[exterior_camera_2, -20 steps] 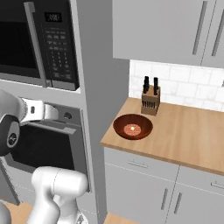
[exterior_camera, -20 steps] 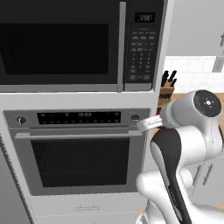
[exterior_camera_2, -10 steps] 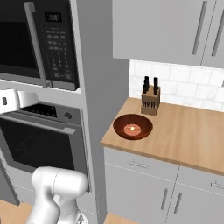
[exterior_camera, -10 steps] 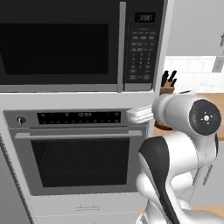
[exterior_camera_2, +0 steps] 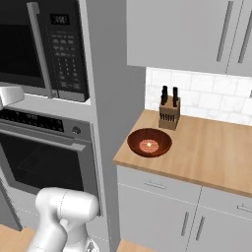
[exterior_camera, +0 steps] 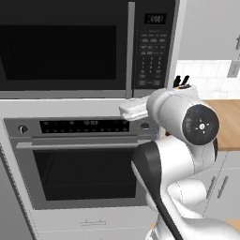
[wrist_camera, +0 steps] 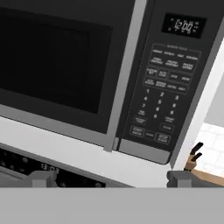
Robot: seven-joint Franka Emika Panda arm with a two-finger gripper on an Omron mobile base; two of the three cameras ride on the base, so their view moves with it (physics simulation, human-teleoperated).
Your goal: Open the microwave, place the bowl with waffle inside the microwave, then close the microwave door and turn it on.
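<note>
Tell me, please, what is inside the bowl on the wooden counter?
The bowl holds one round reddish-pink piece, apparently the waffle. Whatever lies beneath that piece is covered.

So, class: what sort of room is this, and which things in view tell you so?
A home kitchen, rendered. The clues: a built-in microwave above a wall oven, and a wooden counter carrying a knife block and a bowl.

The white arm (exterior_camera: 173, 154) rises from the base, bends at the elbow and reaches forward and to the left. The gripper (wrist_camera: 111, 178) is at the end of it, with its two fingers (wrist_camera: 41, 178) spread wide apart and nothing between them.
</note>
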